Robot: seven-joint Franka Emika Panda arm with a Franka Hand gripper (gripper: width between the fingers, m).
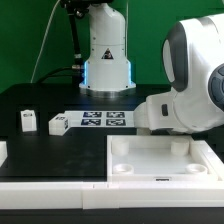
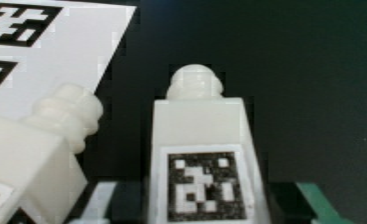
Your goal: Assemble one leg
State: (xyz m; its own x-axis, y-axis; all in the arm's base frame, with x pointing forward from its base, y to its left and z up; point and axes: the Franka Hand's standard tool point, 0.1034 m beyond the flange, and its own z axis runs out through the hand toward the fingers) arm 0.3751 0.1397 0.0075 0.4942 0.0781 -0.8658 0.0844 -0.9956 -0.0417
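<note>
Claw [image 2: 205,208] is only caught by the wrist view, and barely: two dark fingers [image 2: 311,203] are seen as slivers at the picture's edge, closed on the leg [image 2: 201,140] that sits between them. The leg is being squeezed, and the claw is holding it. The leg's black-and-white marker is turned to the camera, and its rounded peg end is pointed away from the claw. Just beside it a second leg [image 2: 41,150] is seen, tilted off at an angle; whether the two touch can't be told. Past that one, the marker board [image 2: 55,45] is laid flat on the black tabletop [image 2: 313,60].

In the exterior view the claw itself is hidden behind the bulky white arm [image 1: 190,80] on that view's right. A small white block [image 1: 57,125] is stood just beside the board on the exterior view's left, with another block [image 1: 27,121] further out that way. The big white square piece [image 1: 160,162] with round corner sockets is laid nearest the camera.
</note>
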